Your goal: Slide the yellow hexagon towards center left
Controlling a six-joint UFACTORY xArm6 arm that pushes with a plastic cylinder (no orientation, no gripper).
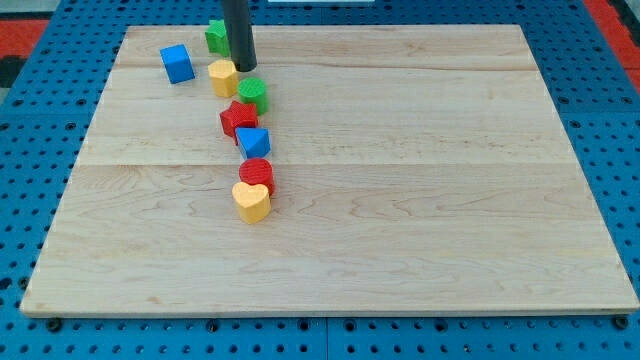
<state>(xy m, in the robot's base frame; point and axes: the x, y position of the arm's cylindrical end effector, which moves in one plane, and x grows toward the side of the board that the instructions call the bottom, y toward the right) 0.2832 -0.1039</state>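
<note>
Eight blocks sit on the pale wooden board (pixel 400 200), all in its left half: two yellow, two green, two blue by colour, and two red, which makes eight by that tally, so counted one by one they are these. Near the view's top left lies a blue cube (pixel 177 63), apart from the rest. To its right, at the board's top edge, a green block (pixel 216 37) stands partly hidden behind the rod; its shape cannot be made out. Below it is the yellow hexagon (pixel 223 77), the task's block, in the upper left part of the board, touching or almost touching a green cylinder-like block (pixel 253 94) on its right. From there a chain runs toward the view's bottom: a red star (pixel 238 118), a blue triangular block (pixel 253 141), a red round block (pixel 257 175), and a yellow heart (pixel 252 201) at the end, each close against the next. That gives eight blocks in all. There is no claw here, so nothing opens, closes or grasps: the arm ends in a dark rod, and my tip (pixel 243 68) rests just beside the yellow hexagon's upper right edge, between it and the green cylinder-like block, with the green block right behind the rod.
</note>
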